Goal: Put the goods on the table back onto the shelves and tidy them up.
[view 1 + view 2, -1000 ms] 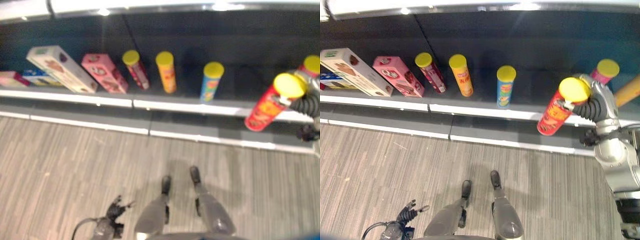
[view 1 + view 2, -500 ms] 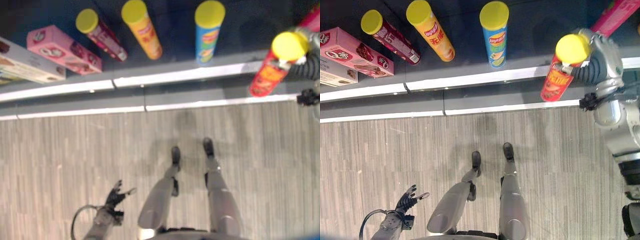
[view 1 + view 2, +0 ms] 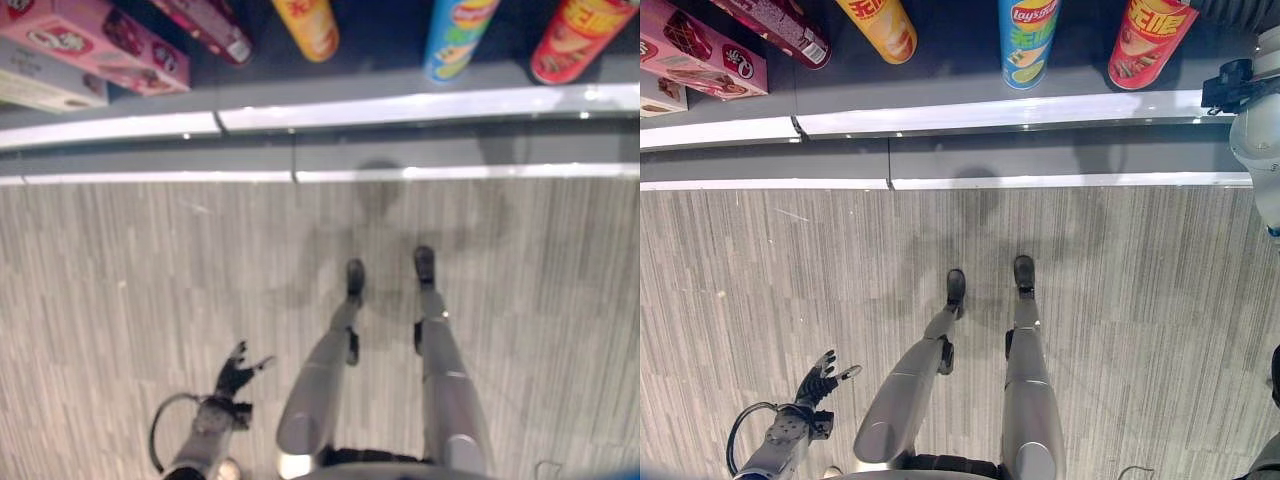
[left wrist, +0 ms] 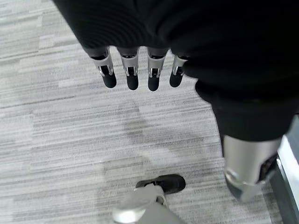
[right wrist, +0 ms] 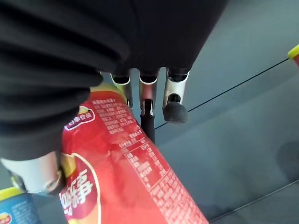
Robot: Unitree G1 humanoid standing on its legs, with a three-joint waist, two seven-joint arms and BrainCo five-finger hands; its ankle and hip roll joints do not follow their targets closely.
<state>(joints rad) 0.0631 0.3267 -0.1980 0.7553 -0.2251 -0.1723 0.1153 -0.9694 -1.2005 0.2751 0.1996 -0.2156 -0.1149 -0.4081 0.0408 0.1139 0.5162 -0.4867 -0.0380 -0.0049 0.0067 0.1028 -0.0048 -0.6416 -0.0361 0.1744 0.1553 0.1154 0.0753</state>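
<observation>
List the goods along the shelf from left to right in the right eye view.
Pink cardboard box → dark red snack tube → orange-yellow snack tube → blue and green snack tube → red snack tube.

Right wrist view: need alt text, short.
The right robot hand grips a red chip can near its top, thumb on one side, fingers wrapped round the far side. Behind it lies a dark grey shelf; a blue can's yellow lid shows beside the red one.
</observation>
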